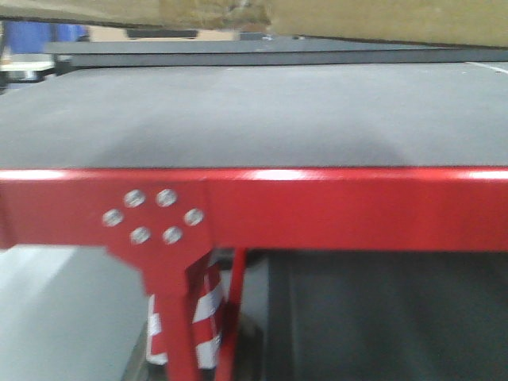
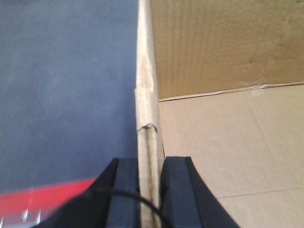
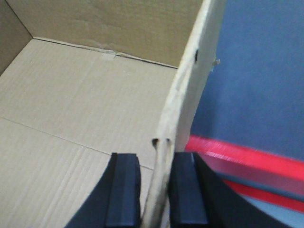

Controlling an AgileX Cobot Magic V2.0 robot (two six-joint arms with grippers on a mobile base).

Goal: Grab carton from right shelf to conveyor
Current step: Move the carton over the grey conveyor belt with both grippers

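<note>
Saw only carton point(image 1: 238, 14) underside at front view's top edge. Lost left gripper point(image 2: 151, 166), right gripper point(image 3: 156, 159) bodies below frames. Found red strip point(image 2: 42, 202) blurred.

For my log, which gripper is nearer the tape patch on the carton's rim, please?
Left. Left gripper clamps that wall behind the tape patch; right gripper clamps the carton's opposite wall.

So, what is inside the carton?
Inside the carton both wrist views show only bare cardboard floor and inner walls, nothing lying there. The floor covered by the left gripper and right gripper, and any part outside both views, cannot be checked.
</note>
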